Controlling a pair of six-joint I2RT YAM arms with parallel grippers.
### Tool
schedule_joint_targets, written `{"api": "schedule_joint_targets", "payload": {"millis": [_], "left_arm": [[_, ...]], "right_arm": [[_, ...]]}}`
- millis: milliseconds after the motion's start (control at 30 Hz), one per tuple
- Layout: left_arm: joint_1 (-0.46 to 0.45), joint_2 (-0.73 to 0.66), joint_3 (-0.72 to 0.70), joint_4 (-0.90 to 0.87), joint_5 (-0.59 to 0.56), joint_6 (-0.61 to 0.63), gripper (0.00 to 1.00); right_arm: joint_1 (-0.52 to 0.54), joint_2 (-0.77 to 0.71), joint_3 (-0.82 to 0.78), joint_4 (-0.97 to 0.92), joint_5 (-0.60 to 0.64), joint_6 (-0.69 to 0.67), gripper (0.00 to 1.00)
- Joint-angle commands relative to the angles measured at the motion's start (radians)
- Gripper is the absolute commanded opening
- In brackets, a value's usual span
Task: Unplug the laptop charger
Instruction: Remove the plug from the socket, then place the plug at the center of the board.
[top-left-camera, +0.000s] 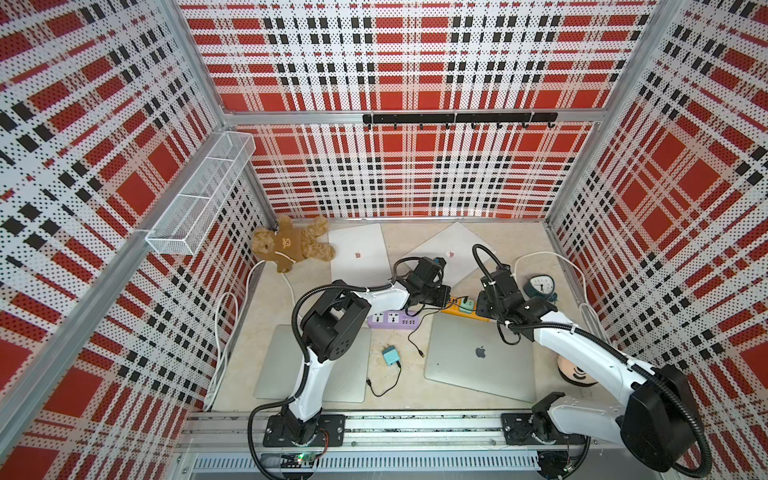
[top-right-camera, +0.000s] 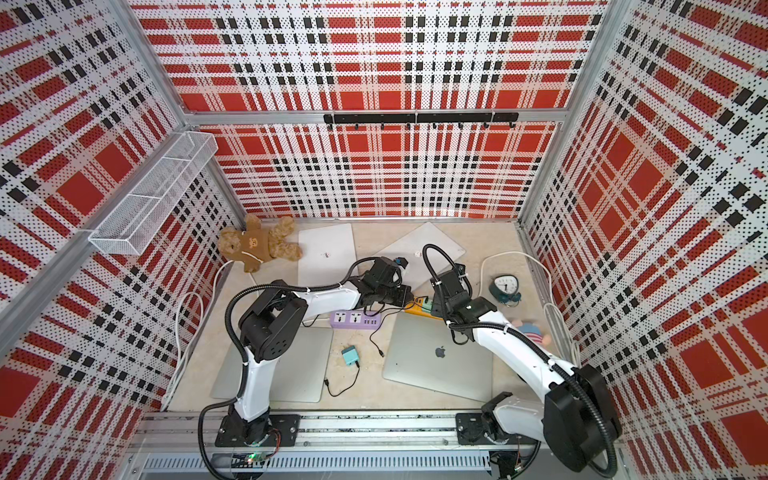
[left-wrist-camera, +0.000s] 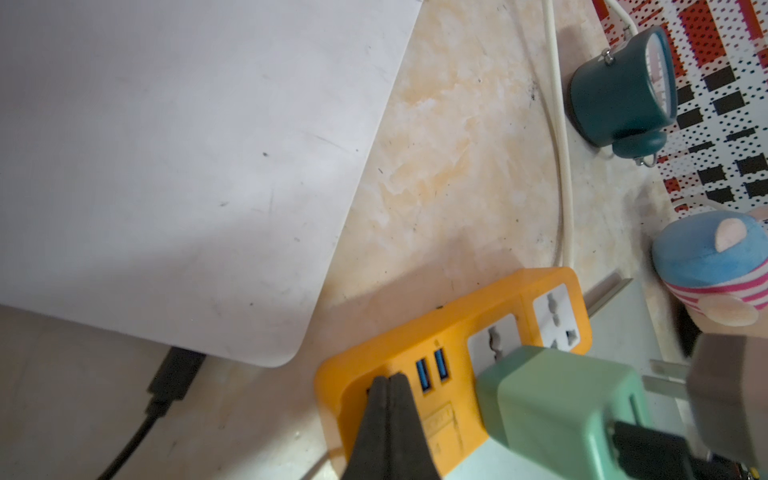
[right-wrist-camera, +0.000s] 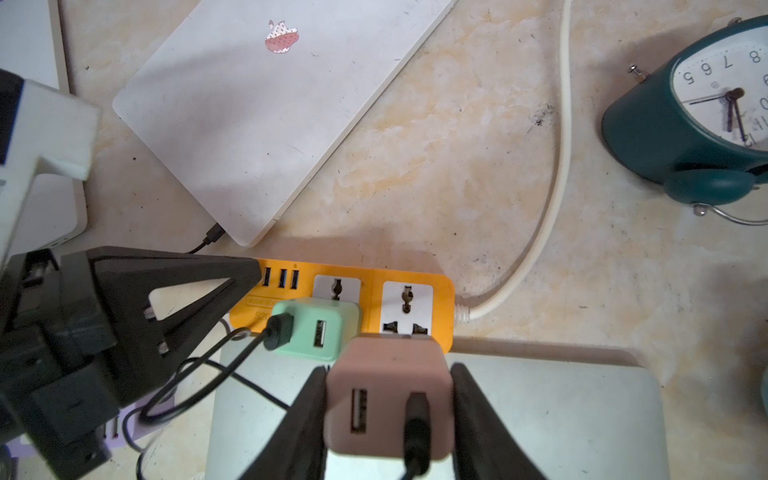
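Observation:
An orange power strip (right-wrist-camera: 365, 276) lies between two laptops. My right gripper (right-wrist-camera: 388, 369) is shut on a pink charger block (right-wrist-camera: 388, 399) with a black cable in it. The block is just off the strip's end socket (right-wrist-camera: 406, 307), which shows empty holes, and its bare prongs (left-wrist-camera: 665, 368) are visible. A mint-green charger (right-wrist-camera: 311, 330) stays plugged in beside it. My left gripper (left-wrist-camera: 388, 380) is shut and empty, tips pressed on the strip's USB end. In a top view both grippers meet over the strip (top-left-camera: 453, 308).
A white laptop (right-wrist-camera: 257, 112) with a black plug in it lies behind the strip, and a silver laptop (top-left-camera: 482, 357) in front. A teal alarm clock (right-wrist-camera: 685, 124), a striped plush toy (left-wrist-camera: 706, 266), a purple power strip (top-left-camera: 392, 321) and a loose teal charger (top-left-camera: 390, 356) lie nearby.

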Motion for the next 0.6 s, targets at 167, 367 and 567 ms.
{"api": "schedule_joint_targets", "payload": {"millis": [167,367,567], "left_arm": [[-0.011,-0.05,0.005,-0.043,-0.019,-0.006,0.0],[-0.003,-0.078,0.007,-0.044,-0.011,-0.008,0.0],[0.005,-0.105,0.003,-0.044,-0.016,-0.009,0.0]], "right_arm": [[0.03,-0.036,0.016,-0.03,0.038,0.004,0.2],[0.043,-0.061,0.017,-0.055,0.046,0.012,0.2],[0.05,-0.085,-0.017,-0.052,0.016,0.036,0.2]]}}
